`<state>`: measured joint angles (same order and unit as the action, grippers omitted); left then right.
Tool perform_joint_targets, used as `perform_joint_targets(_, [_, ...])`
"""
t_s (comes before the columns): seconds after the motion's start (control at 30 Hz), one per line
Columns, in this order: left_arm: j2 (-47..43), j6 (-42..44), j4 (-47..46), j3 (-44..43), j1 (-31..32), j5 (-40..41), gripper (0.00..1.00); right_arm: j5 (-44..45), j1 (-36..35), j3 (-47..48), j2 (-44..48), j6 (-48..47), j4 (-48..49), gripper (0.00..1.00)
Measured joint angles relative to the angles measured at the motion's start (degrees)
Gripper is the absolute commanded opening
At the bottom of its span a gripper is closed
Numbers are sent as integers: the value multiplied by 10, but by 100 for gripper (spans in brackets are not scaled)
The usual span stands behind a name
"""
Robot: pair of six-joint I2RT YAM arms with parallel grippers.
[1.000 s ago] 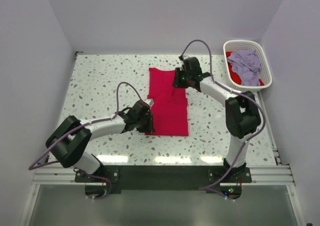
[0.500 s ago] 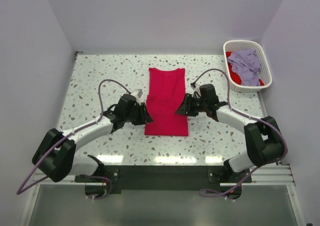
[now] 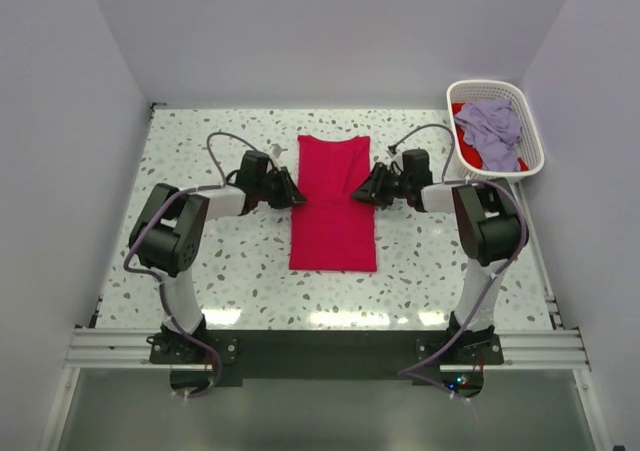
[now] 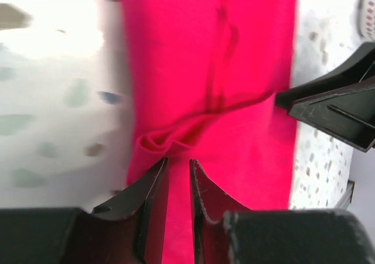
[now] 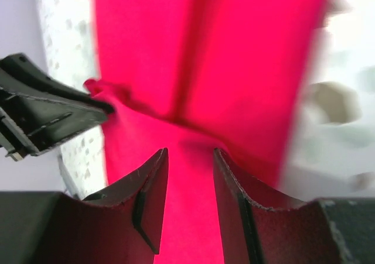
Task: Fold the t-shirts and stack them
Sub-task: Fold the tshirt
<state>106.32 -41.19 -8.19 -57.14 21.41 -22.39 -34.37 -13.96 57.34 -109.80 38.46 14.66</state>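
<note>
A crimson t-shirt (image 3: pixel 335 233), folded into a long narrow strip, lies flat at the table's middle. My left gripper (image 3: pixel 293 193) is at the strip's left edge, about mid-length. In the left wrist view its jaws (image 4: pixel 179 160) are nearly together, with the red cloth (image 4: pixel 234 53) puckered at their tips. My right gripper (image 3: pixel 362 191) is at the strip's right edge, opposite. In the right wrist view its jaws (image 5: pixel 190 151) stand a small gap apart over flat red cloth (image 5: pixel 246 53). A lavender t-shirt (image 3: pixel 490 126) lies bunched in the basket on top of red cloth (image 3: pixel 516 161).
The white slotted basket (image 3: pixel 486 84) stands at the table's back right corner. The speckled tabletop (image 3: pixel 200 151) is walled in on the left, back and right. Both arms reach low across it from the near edge.
The left gripper has moved up the strip and the right one down it, to its side edges. A second ago the right gripper was at the shirt's top and the left near its bottom left.
</note>
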Motion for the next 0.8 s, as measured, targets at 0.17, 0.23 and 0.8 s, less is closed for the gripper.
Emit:
perform_joint_targets(0.17, [49,-16,-40,7,-47,-37,21,-48,39,9,-65,31,58,39])
perform_joint_targets(0.23, [50,-17,-52,12,-49,-45,20,-56,43,8,-68,37,69,40])
perform_joint_targets(0.8, [-269,17,50,163,70,14,34,-125,-10,-202,204,42,47,44])
